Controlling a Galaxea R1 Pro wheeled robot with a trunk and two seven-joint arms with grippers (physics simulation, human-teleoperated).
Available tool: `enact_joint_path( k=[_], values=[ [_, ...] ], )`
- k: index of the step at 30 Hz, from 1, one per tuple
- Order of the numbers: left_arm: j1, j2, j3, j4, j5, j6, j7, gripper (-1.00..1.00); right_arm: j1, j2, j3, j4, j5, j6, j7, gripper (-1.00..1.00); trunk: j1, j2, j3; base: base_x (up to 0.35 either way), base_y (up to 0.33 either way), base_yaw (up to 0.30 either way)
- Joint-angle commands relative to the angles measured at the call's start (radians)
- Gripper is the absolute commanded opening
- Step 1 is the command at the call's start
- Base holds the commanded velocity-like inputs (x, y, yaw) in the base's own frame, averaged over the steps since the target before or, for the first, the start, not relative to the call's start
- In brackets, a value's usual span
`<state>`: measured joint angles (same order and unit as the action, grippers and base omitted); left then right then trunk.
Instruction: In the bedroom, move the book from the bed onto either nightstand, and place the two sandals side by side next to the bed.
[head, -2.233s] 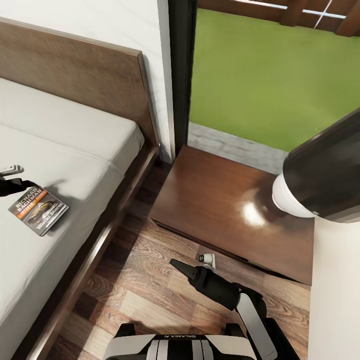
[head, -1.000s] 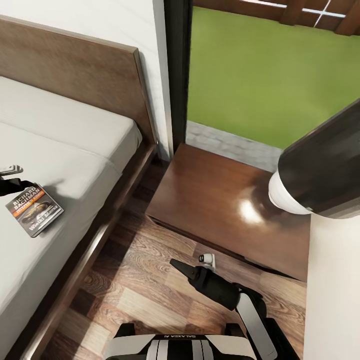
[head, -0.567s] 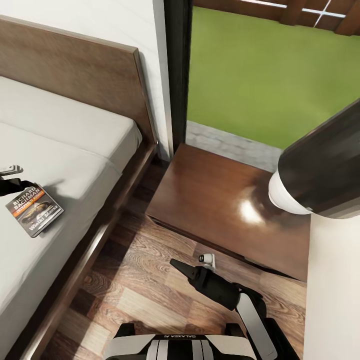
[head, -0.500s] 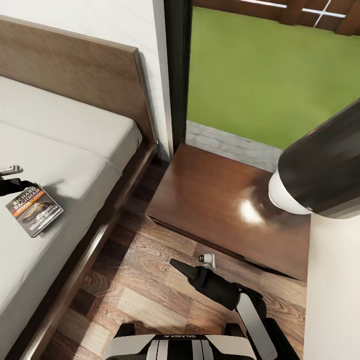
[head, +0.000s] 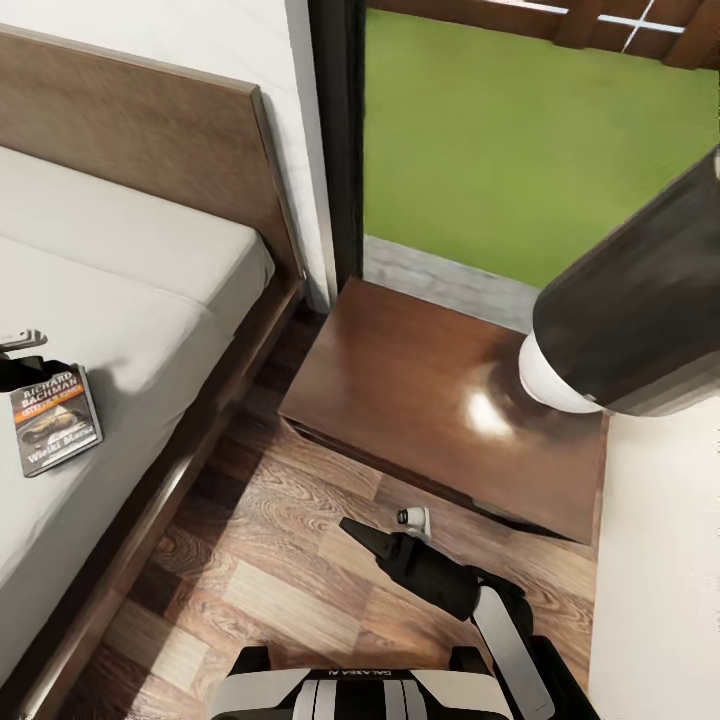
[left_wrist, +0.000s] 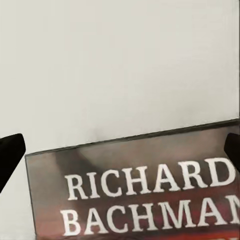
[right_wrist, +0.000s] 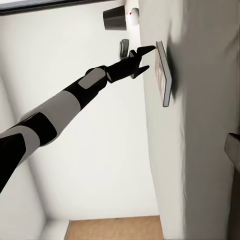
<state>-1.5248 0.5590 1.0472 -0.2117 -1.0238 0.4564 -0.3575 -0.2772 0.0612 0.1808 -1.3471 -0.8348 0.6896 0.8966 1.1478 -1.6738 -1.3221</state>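
The book (head: 55, 419) is lying flat on the light-grey mattress of the bed (head: 150, 260), at about 9 o'clock in the head view. The left gripper (head: 22, 358) is being held at the book's top edge, its 2 fingertips spread apart on either side, judged to be lined up for a pinch. The cover is showing white "RICHARD BACHMAN" lettering, an orange band and a picture. The nightstand (head: 420, 390) is standing bare at 4 o'clock. Whether the right gripper (head: 385, 535) is parted cannot be told.
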Motion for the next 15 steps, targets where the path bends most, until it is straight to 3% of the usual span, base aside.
enact_joint_path(
  k=[1,15],
  values=[
    [0.0,-0.001,-0.003,0.078,-0.029,0.002,-0.006,1.0,0.0,0.0,0.0,0.0,-0.006,0.006,-0.001,1.0,0.0,0.0,-0.001,-0.108,-0.13,0.0],
    [0.0,-0.001,-0.003,0.078,-0.029,0.002,-0.006,1.0,0.0,0.0,0.0,0.0,-0.006,0.005,-0.001,1.0,0.0,0.0,-0.001,-0.032,-0.046,0.0]
  ],
)
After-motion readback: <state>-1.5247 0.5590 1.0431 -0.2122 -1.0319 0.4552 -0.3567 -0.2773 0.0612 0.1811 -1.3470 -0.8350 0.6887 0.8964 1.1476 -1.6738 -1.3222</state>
